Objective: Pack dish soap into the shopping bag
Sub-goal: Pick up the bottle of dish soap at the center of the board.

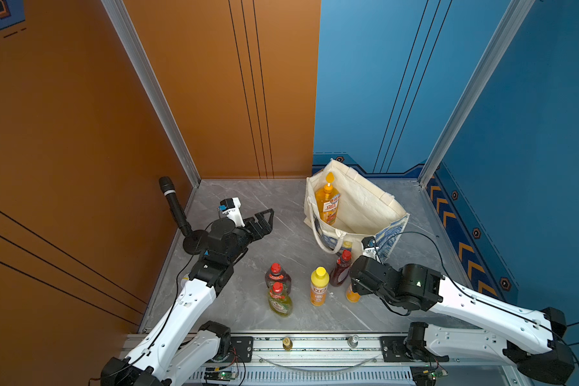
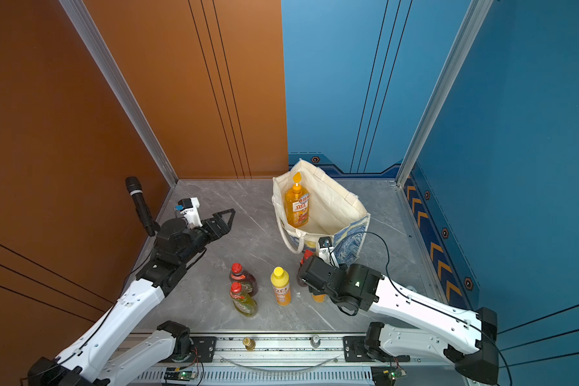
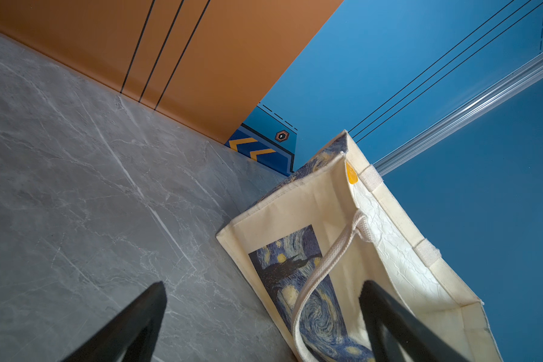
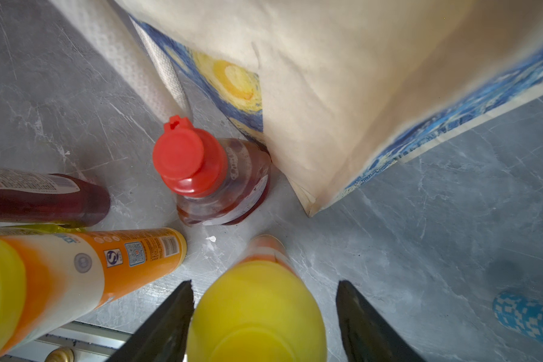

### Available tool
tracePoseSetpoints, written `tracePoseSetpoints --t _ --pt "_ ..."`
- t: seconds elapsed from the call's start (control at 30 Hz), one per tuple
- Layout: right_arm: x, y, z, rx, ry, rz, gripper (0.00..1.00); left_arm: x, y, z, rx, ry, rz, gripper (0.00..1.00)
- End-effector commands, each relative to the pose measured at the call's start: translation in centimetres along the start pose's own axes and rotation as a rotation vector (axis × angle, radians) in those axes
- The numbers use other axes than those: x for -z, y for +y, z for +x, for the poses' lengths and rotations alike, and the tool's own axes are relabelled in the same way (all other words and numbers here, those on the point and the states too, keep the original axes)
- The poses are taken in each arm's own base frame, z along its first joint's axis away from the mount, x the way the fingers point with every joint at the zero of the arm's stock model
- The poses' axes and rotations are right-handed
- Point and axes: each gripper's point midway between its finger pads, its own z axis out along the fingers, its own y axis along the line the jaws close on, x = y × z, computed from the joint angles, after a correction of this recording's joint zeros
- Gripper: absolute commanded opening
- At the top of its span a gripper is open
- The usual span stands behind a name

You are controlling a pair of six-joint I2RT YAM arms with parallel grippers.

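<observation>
Low in a top view, grey worktop [image 1: 248, 200] meets orange wall [image 1: 214, 100] and blue wall [image 1: 365, 83]; left end effector [image 3: 263, 284] wide, right end effector [image 4: 264, 283] loose around yellow-capped bottle [image 4: 257, 322].

Pump bottle [image 1: 328, 205] upright in tote [image 1: 368, 204]; five bottles [image 1: 319, 287] outside.

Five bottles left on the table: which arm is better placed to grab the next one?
Right. The right end effector straddles a yellow-capped orange bottle, jaws open either side of the cap, near the shopping bag. The left end effector hangs open over the table, away from every bottle.
</observation>
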Motion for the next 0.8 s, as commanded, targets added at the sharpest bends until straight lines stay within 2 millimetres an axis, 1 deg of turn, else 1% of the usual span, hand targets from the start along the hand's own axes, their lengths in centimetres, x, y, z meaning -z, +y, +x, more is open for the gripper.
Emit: tracePoseSetpoints --t 0.0,0.2,0.47,0.77 --pt "-0.56 -0.12 0.38 0.005 0.005 -0.001 0.72 -0.14 0.1 -0.03 -0.021 -0.012 -0.006 0.98" --pt "-0.66 -0.26 0.37 -0.001 -0.01 -0.019 0.67 -0.36 -0.06 0.27 -0.022 -0.001 -0.002 0.98" --pt "-0.9 -0.22 -0.01 -0.008 -0.028 -0.033 0.66 -0.6 -0.57 0.57 -0.026 0.014 0.011 0.98" --pt "-0.88 -0.07 0.01 0.001 -0.02 -0.046 0.52 -0.68 -0.72 0.7 -0.022 0.02 0.014 0.98"
